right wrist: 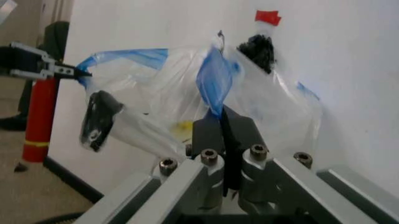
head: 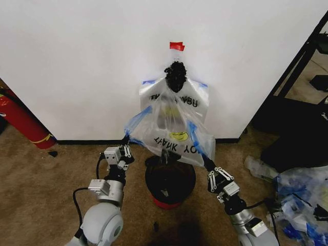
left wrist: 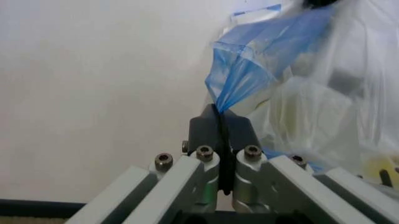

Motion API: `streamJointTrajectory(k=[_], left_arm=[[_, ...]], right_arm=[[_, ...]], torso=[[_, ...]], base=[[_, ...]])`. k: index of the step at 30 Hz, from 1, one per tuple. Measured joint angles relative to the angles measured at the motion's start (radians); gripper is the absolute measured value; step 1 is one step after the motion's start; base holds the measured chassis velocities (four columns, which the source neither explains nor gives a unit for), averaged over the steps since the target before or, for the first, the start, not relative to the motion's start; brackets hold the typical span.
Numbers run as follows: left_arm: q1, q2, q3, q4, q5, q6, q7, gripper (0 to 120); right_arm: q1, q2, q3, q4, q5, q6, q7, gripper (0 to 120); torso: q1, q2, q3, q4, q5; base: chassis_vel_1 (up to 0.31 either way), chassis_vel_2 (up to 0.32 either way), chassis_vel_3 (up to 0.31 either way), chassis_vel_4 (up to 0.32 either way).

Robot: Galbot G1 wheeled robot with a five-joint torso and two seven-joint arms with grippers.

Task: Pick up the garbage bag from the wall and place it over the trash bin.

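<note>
The bag [head: 171, 120], clear plastic with blue patches, is seen at the centre of the head view, hung against the wall [head: 77, 61] from a dark bunched knot [head: 176, 76]. A piece of red tape [head: 177, 46] is stuck to the wall just above the knot. Inverted black lettering and a yellow smiley are visible through the plastic; whether they are printed on this bag or on a second one behind it cannot be told.

The bag's lower edge is held spread to both sides. The left pincer [head: 126, 139], lower left of centre, is closed on a blue corner of the bag; in the left wrist view its fingers [left wrist: 206, 133] are pressed together with a twisted blue strip [left wrist: 240, 86] clamped between them. The right pincer [head: 206, 160], lower right of centre, is clamped on the opposite blue edge; in the right wrist view the fingers [right wrist: 209, 135] are together on a blue fold [right wrist: 215, 84].

The bin [head: 170, 183], black with a red base, stands on the carpet [head: 46, 179] directly below the bag's open lower edge, between the two pincers. The bag hangs above the bin, not over its rim.

A fire extinguisher [head: 20, 120] leans at the left edge. A heap of plastic bags [head: 300, 197] lies at the lower right.
</note>
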Motion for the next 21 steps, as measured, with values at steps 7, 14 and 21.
streamJointTrajectory(k=[7, 14, 21], left_arm=[[0.05, 0.035, -0.033, -0.064, 0.007, -0.025, 0.013, 0], [0.087, 0.038, -0.049, -0.161, 0.012, -0.03, 0.014, 0], [0.148, 0.066, -0.075, -0.306, 0.013, 0.032, -0.028, 0]], right_arm=[[-0.012, -0.049, 0.024, 0.054, 0.034, 0.01, 0.003, 0], [-0.015, -0.043, 0.007, 0.119, 0.067, 0.02, 0.021, 0], [-0.031, -0.047, -0.014, 0.23, 0.097, -0.011, 0.038, 0]], torso=[[0.0, 0.0, 0.0, 0.0, 0.0], [0.0, 0.0, 0.0, 0.0, 0.0], [0.0, 0.0, 0.0, 0.0, 0.0]], base=[[0.0, 0.0, 0.0, 0.0], [0.0, 0.0, 0.0, 0.0], [0.0, 0.0, 0.0, 0.0]])
